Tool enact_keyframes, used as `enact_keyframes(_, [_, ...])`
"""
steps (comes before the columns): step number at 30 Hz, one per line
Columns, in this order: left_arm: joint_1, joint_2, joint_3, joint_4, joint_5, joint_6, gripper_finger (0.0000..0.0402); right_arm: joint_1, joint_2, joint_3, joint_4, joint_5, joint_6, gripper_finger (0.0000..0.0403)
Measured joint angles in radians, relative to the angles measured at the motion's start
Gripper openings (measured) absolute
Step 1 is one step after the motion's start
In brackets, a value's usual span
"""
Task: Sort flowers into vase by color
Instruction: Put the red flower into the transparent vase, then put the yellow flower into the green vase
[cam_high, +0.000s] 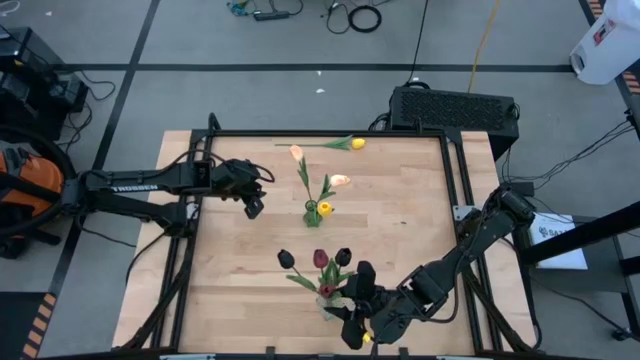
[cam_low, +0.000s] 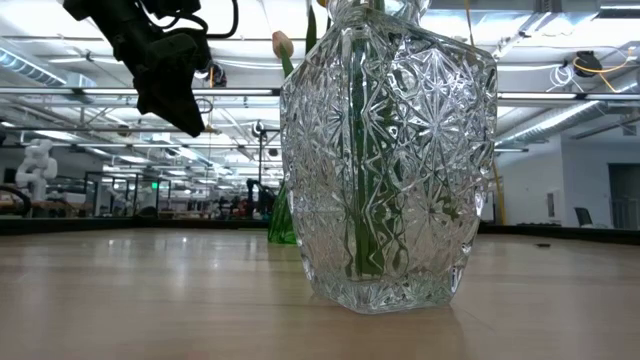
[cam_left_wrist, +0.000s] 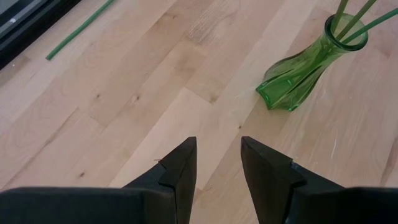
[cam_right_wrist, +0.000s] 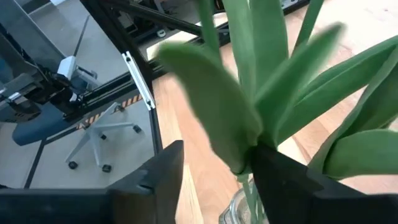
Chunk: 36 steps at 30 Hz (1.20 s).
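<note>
The biggest risk sits at the clear vase (cam_high: 330, 305) near the table's front edge: the right gripper (cam_high: 352, 318) hangs just beside its rim, fingers spread with green leaves (cam_right_wrist: 249, 93) crowding between them, so pulling away could snag a leaf and drag out a stem or tip the vase. A smaller risk is the loose yellow flower (cam_high: 352, 144) lying flat by the table's far edge (thin stem, hard to pinch), which could slide or roll when grabbed. The left gripper (cam_high: 253, 207) hovers over bare wood beside the green vase (cam_high: 313, 212), fingers apart and holding nothing.

Counted from above: two vases. Four dark flowers (cam_high: 318, 259) stand in the clear one; three pale flowers (cam_high: 320, 185), two peach and one yellow, stand in the green one. One flower lies loose. A yellow speck shows beside the right gripper; I cannot tell what it is.
</note>
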Motion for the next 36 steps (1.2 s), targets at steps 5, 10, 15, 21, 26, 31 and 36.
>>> enact_keyframes(5, [0.0,0.0,0.0,0.0,0.0,0.001,0.0132,0.0,-0.007,0.0,-0.016,-0.042,0.0,0.02])
enact_keyframes(10, [0.0,0.0,0.0,0.0,0.0,0.001,0.0132,0.0,-0.03,0.0,-0.053,-0.128,0.004,0.0203])
enact_keyframes(15, [0.0,0.0,0.0,-0.004,0.0,0.001,0.0132,0.0,-0.063,0.0,-0.148,-0.208,0.055,0.0203])
enact_keyframes(21, [0.0,0.0,0.0,-0.006,0.0,0.0,0.0132,-0.028,-0.069,0.0,-0.199,-0.379,0.073,0.0203])
enact_keyframes(26, [0.0,0.0,0.0,-0.007,0.0,0.0,0.0132,-0.048,-0.068,0.0,-0.305,-0.521,0.127,0.0203])
enact_keyframes(31, [0.0,0.0,0.0,-0.007,0.0,-0.001,0.0132,-0.05,-0.068,0.0,-0.476,-0.639,0.212,0.0203])
enact_keyframes(36, [0.0,0.0,0.0,-0.007,0.0,-0.007,0.0132,-0.033,-0.068,0.0,-0.643,-0.676,0.364,0.0203])
